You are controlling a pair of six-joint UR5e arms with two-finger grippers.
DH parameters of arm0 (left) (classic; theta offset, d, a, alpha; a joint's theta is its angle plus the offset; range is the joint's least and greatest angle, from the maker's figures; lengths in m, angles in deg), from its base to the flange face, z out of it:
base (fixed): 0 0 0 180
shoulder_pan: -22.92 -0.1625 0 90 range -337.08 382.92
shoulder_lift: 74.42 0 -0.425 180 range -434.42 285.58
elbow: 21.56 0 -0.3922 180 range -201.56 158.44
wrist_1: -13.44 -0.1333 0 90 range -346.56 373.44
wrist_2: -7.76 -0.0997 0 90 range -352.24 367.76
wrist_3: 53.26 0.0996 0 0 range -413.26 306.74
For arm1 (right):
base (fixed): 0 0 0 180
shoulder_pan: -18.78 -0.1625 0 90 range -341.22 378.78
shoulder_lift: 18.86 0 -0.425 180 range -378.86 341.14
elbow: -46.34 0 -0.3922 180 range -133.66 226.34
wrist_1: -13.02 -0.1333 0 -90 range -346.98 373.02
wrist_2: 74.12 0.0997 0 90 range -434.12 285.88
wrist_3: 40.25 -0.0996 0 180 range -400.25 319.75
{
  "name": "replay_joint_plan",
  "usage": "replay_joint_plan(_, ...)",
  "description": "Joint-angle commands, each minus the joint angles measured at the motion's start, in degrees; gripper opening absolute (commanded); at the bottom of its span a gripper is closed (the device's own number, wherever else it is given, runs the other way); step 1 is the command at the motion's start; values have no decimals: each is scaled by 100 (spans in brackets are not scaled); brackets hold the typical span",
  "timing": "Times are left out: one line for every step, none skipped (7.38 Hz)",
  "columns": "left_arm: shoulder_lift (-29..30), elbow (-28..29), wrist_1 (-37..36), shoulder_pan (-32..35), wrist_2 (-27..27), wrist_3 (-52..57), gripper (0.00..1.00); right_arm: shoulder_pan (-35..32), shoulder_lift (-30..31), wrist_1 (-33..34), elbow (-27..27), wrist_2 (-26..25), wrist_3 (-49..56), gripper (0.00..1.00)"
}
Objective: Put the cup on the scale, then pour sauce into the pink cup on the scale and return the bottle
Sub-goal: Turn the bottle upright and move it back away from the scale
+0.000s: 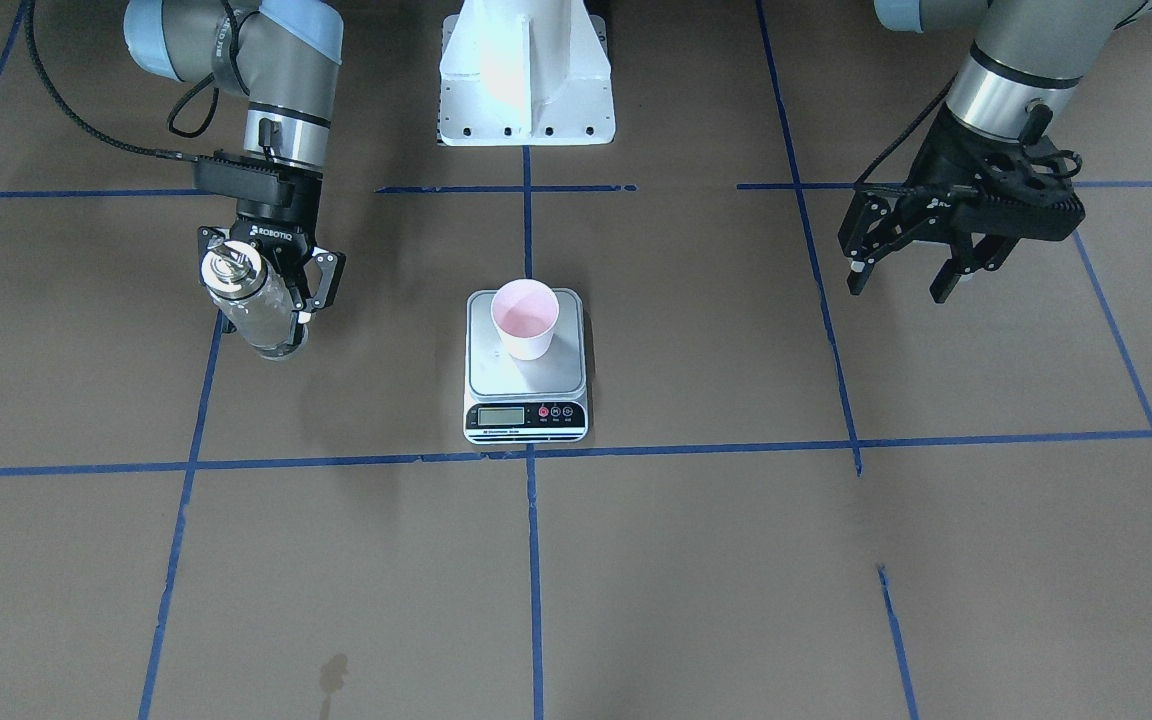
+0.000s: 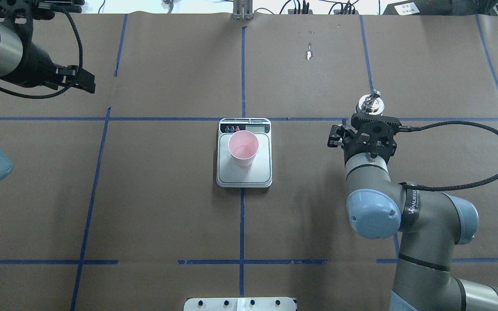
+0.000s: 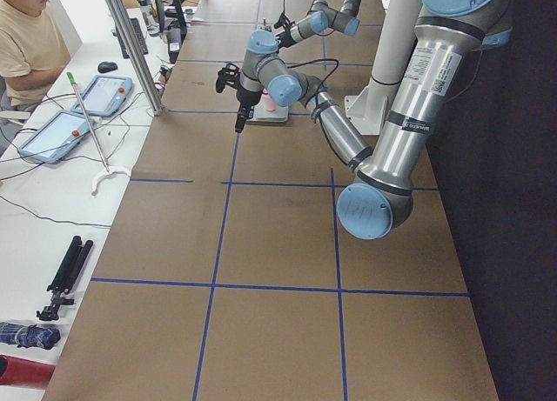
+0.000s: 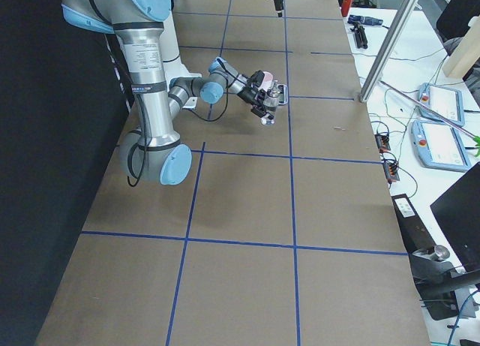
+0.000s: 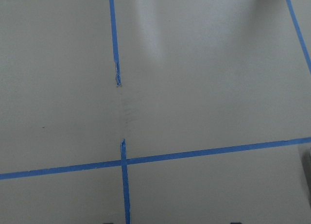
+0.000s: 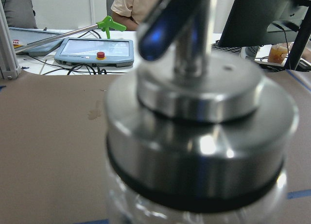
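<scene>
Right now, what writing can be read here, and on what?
"ROBOTIQ": right gripper, holding the bottle.
"RO", rest hidden: left gripper.
"WANJEE", partly legible: strap on right arm.
On the scale, display and button labels: too small to read.

1. The table (image 1: 736, 560) is covered in brown paper, which blue tape lines (image 1: 533, 560) divide into large squares.
2. A white mount base (image 1: 526, 80) sits at the middle of the table's robot-side edge.
3. A small dark stain (image 1: 334, 672) marks the paper near the opposite edge.
4. An aluminium post (image 3: 130, 44) rises at that opposite edge.
5. Beyond it runs a white bench (image 3: 35, 244) carrying two grey-blue teach pendants (image 3: 106, 95), a long stick with a green tip (image 3: 87, 123) and a folded black tripod (image 3: 65, 275).
6. A person in a beige shirt (image 3: 30, 49) sits at the bench.
7. A black monitor (image 4: 461, 211) shows at the bench's other end.
</scene>
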Motion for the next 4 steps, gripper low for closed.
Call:
replay_joint_plan(29, -26, -3, 33, 4, -9, 84, 24, 412, -911, -486, -82, 32, 0)
replay_joint_plan(37, -34, -3, 42, 4, -17, 84, 15, 501, -1325, -610, -73, 76, 0)
replay_joint_plan(46, -78, -20, 42, 4, -17, 84, 15, 719, -1355, -611, -99, 241, 0)
replay_joint_plan(46, -79, -20, 42, 4, -17, 84, 33, 887, -1372, -603, -160, 234, 0)
